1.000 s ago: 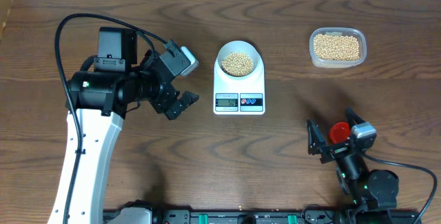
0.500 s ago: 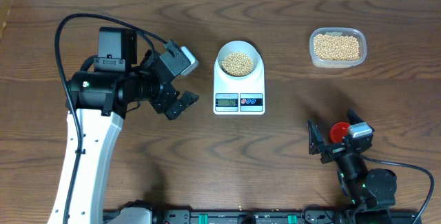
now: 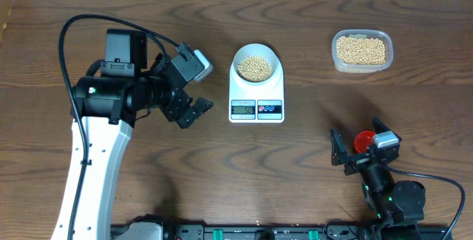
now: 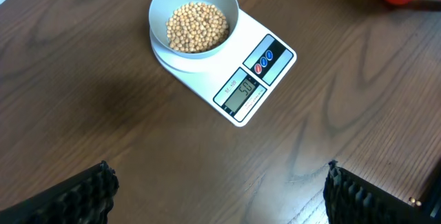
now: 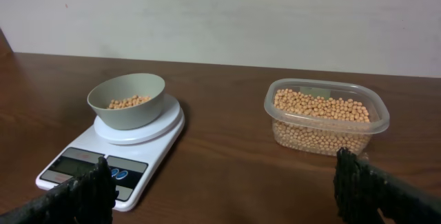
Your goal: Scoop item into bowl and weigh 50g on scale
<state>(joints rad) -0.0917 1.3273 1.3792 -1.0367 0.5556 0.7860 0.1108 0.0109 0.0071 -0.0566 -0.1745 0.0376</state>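
our left jaws (image 3: 194, 113) stood wide open and empty above the worktop (image 3: 295, 188), just left of the scale (image 3: 244, 92), exactly where they had been a second earlier. our right jaws (image 3: 355, 150) were open too and gripped nothing. from above, the red scoop (image 3: 363, 139) showed between them, and we judged it was lying loose on the wood. only that right arm had shifted, and barely. the bowl (image 3: 237, 63) sat on the scale's round plate with the beans (image 3: 256, 67) heaped in its bottom, while the clear tub (image 3: 334, 52) of spare beans stood well apart at the far right. the display (image 4: 241, 91) seemed to read about fifty, though its digits were small. with both arms idle and the scoop down, we judged the weighing finished.
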